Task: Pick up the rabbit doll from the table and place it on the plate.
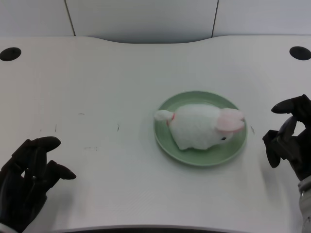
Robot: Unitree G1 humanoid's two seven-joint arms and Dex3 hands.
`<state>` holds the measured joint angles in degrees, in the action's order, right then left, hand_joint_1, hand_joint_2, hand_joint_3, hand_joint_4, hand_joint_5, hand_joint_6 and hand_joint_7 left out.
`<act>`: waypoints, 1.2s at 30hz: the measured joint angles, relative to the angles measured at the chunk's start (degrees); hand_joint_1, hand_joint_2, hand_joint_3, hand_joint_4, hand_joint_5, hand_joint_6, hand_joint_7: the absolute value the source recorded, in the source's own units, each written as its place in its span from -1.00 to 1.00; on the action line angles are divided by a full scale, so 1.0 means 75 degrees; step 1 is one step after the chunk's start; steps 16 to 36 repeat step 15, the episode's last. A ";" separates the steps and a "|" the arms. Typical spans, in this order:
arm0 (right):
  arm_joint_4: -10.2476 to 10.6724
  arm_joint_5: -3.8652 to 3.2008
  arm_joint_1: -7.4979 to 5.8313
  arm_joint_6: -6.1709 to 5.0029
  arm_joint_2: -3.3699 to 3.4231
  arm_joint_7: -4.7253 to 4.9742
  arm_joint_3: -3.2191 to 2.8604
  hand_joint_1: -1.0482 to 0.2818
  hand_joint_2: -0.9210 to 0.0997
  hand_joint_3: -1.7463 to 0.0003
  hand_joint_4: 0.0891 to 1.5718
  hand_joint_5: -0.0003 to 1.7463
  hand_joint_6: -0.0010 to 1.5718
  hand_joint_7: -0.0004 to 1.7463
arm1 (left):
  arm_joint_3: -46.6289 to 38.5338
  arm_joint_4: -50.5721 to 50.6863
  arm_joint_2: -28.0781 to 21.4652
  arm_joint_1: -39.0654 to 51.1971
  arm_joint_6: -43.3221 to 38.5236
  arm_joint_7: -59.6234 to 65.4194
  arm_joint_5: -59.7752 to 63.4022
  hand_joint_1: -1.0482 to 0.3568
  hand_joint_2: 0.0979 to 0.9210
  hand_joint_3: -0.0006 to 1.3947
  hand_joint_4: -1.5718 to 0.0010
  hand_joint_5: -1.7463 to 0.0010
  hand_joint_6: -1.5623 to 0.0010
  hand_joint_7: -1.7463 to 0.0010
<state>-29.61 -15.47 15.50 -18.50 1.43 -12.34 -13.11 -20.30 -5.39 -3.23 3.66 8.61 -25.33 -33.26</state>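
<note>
Each robot hand (26, 182) is matte black, with thick rounded fingers.

You are looking down on a white table (97, 87) with a curved far edge and two dark round cable holes (10, 53) at its back corners. Behind it stand pale grey wall panels (141, 19), evenly lit.

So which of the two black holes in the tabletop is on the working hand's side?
The hole at the far-left corner, on the same side as the left hand; the other hole sits at the far-right corner.
</note>
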 measured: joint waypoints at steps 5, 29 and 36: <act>-0.0613 -0.0055 0.0242 -0.0248 -0.0008 -0.0160 -0.0149 0.21 -0.69 -0.67 0.92 1.00 0.32 1.00 | -0.0011 -0.0262 -0.0038 -0.0085 -0.0025 0.0011 0.0133 -0.33 1.00 -0.30 0.38 -0.98 0.38 -0.37; -0.1519 0.0197 0.0730 -0.1926 0.0470 0.0429 -0.0260 0.00 -0.38 -0.97 1.00 1.00 0.86 1.00 | -0.0088 -0.0500 -0.0157 -0.0274 -0.0106 0.0003 0.0105 -0.31 1.00 -0.30 0.32 -0.93 0.37 -0.31; -0.1519 0.0197 0.0730 -0.1926 0.0470 0.0429 -0.0260 0.00 -0.38 -0.97 1.00 1.00 0.86 1.00 | -0.0088 -0.0500 -0.0157 -0.0274 -0.0106 0.0003 0.0105 -0.31 1.00 -0.30 0.32 -0.93 0.37 -0.31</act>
